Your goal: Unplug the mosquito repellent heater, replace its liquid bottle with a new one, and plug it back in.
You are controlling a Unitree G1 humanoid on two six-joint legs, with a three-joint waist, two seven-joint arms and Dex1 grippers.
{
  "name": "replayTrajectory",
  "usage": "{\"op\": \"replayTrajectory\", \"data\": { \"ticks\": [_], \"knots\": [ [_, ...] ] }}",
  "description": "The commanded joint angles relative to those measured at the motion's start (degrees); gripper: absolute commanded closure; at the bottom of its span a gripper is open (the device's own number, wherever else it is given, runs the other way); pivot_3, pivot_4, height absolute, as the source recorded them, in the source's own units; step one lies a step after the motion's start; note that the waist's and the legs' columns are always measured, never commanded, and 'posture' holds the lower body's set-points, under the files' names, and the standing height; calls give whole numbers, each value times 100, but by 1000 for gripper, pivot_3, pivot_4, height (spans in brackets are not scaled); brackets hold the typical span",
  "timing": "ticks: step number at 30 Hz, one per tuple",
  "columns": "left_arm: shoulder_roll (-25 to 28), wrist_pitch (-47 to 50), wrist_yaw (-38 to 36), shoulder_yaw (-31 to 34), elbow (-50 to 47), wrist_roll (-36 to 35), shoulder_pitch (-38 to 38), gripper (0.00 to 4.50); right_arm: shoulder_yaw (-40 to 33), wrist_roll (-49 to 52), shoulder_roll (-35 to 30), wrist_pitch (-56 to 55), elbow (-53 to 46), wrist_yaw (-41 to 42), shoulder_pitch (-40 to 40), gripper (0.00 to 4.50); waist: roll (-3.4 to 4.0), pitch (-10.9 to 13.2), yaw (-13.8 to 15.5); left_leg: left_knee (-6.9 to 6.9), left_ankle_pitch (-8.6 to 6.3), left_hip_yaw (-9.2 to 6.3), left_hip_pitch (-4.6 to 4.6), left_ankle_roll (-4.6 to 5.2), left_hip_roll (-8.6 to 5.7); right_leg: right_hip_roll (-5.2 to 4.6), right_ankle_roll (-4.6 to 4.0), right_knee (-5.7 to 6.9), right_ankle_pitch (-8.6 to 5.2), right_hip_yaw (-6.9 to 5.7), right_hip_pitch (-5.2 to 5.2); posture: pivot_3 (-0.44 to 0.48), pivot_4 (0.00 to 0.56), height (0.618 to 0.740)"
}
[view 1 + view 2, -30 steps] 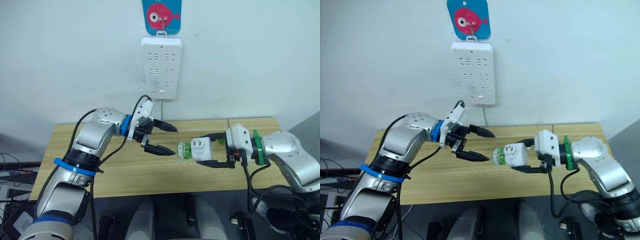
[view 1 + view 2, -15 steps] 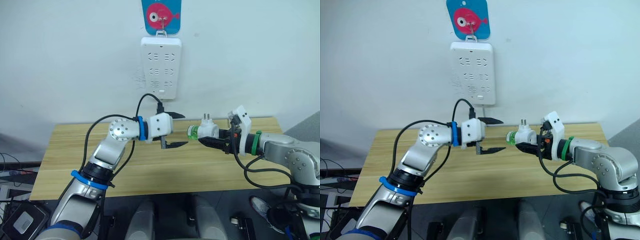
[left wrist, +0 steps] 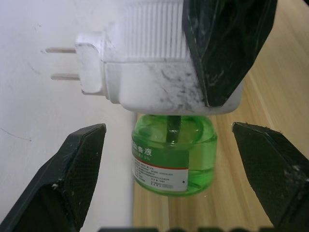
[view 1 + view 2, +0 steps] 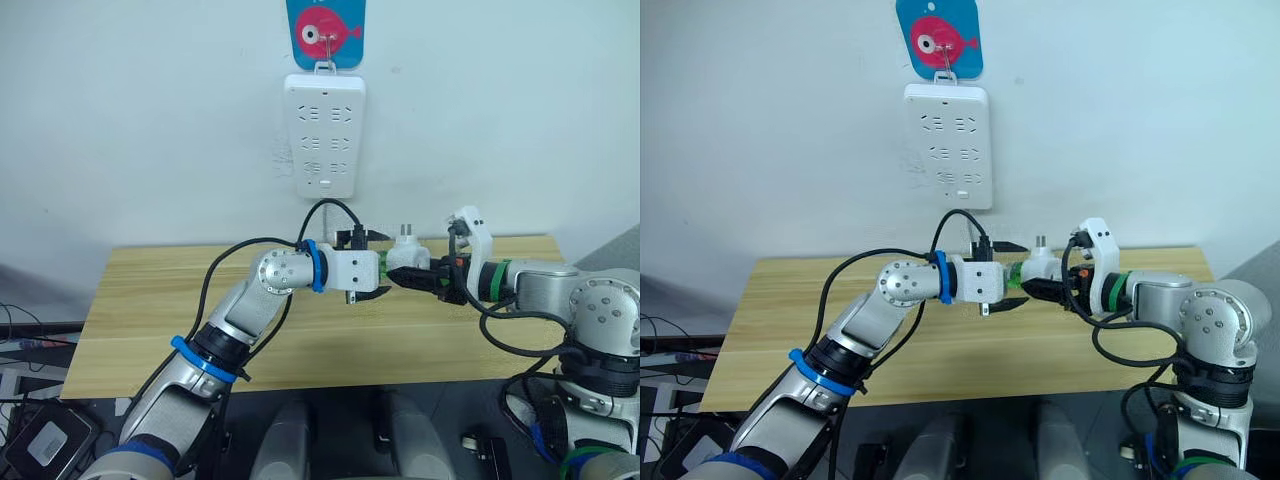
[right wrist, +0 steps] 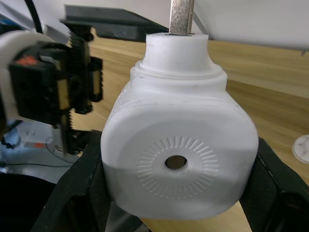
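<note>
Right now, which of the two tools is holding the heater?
The right tool grips the white heater; the left tool is open, its fingers either side of the green bottle, not touching.

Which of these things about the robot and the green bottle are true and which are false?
1. The right gripper holds the mosquito repellent heater. True.
2. The heater is plugged into the power strip. False: it is held out over the table, prongs bare.
3. A green liquid bottle sits in the heater. True.
4. The left gripper is shut on the bottle. False: its fingers are open on either side of it, not touching.
5. The bottle is red. False: it is green.
</note>
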Motion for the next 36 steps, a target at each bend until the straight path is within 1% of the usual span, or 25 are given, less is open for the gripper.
{"op": "replayTrajectory", "data": {
  "ticks": [1,3,5,6,7,8,13,17,19,20,21,22,26,30,31,33,36],
  "knots": [
    [-62,-13,89,-39,-100,90,-85,385,-187,340,39,46,-260,-121,-96,1511,0,0,-2,0,0,0,0,0,0,1,0,0,0,0,0,-71,241,740],
    [-61,60,46,-52,-125,119,-63,826,-196,442,32,46,-264,-200,-76,1511,0,0,-3,0,0,1,0,0,0,1,0,0,0,0,0,-71,242,740],
    [-56,122,16,-61,-160,142,-23,1455,-207,550,45,46,-259,-298,-72,1511,0,0,-4,0,0,0,0,0,0,1,0,0,0,0,0,-72,243,740],
    [-42,157,1,-78,-169,173,-5,1881,-207,603,50,46,-260,-338,-71,1511,0,0,-3,0,0,0,0,0,0,1,0,0,0,0,0,-73,243,740],
    [-27,186,-23,-95,-171,194,11,2114,-202,642,53,46,-261,-367,-75,1511,0,0,-4,0,0,0,0,0,0,1,0,0,0,0,0,-73,243,740],
    [-25,202,-34,-99,-178,194,24,2226,-203,687,56,46,-256,-408,-78,1511,0,0,-4,0,0,0,0,0,0,1,0,0,0,0,0,-72,244,740],
    [-45,190,-27,-94,-217,165,67,2225,-209,929,95,46,-225,-577,-77,1511,0,0,-4,0,0,0,0,1,0,1,0,-1,0,1,0,-70,241,740],
    [-94,184,44,-45,-180,132,47,2225,-173,949,88,21,-334,-551,-89,1511,0,0,-3,0,0,0,0,1,0,1,0,-1,0,1,0,-68,236,740],
    [-166,225,100,24,-151,57,48,2225,-21,891,-99,-235,-571,-371,22,776,2,-1,0,0,0,0,-1,0,0,1,0,-1,0,0,0,-68,232,740],
    [-226,277,134,71,-122,-8,55,2225,21,838,-176,-418,-707,-291,106,483,2,-2,7,0,0,0,-1,0,0,1,0,-1,0,0,0,-68,232,740],
    [-300,339,172,131,-95,-98,77,2225,43,777,-246,-603,-854,-220,204,65,2,-2,14,0,0,-3,-2,0,0,2,0,-2,0,0,1,-66,231,740],
    [-382,424,219,197,-66,-196,106,2225,41,710,-313,-773,-989,-175,314,0,2,-2,15,0,0,-6,-4,1,-2,3,1,-4,0,-1,1,-66,231,740],
    [-716,625,428,503,-7,-665,280,2225,-167,507,-249,-1601,-1568,-272,874,0,1,-8,5,-1,-1,-4,-3,1,0,3,3,-4,1,-1,1,-84,227,740],
    [-983,758,607,741,-53,-999,361,2225,-76,252,-210,-2272,-1936,-359,1287,0,2,-11,-4,0,0,-1,-2,0,3,6,3,-2,1,-1,0,-106,219,740],
    [-1066,830,658,815,-66,-1113,373,2225,-25,132,-161,-2459,-2003,-428,1363,0,4,-18,-6,0,0,3,0,0,3,8,3,-2,1,-1,0,-114,215,740],
    [-1396,1136,811,1053,-123,-1537,413,2225,162,-81,159,-2915,-2169,-623,1469,0,6,-57,-8,0,0,9,2,0,4,9,3,-2,1,-1,0,-121,212,740],
    [-1707,1520,886,1258,-275,-2009,480,2225,609,-513,325,-3457,-2287,-581,1557,0,17,-79,-21,-1,0,9,3,0,4,10,3,-3,1,0,0,-126,206,740]
  ]
}}
